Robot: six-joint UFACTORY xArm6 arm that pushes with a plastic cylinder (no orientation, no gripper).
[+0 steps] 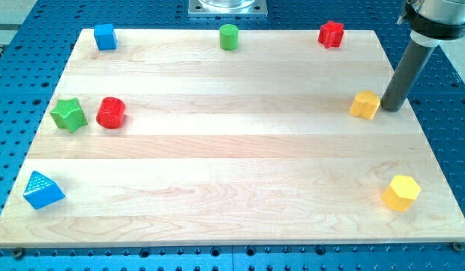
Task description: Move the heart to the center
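Note:
The yellow heart block (365, 105) lies near the right edge of the wooden board (232, 158), in its upper half. My tip (390, 108) is down at board height just to the right of the heart, touching it or very nearly so. The dark rod rises from there toward the view's top right.
Along the top edge stand a blue cube (104, 36), a green cylinder (229, 36) and a red star-like block (331, 34). At the left are a green star (68, 114) and a red cylinder (110, 113). A blue triangle (43, 190) lies bottom left and a yellow hexagon (401, 193) bottom right.

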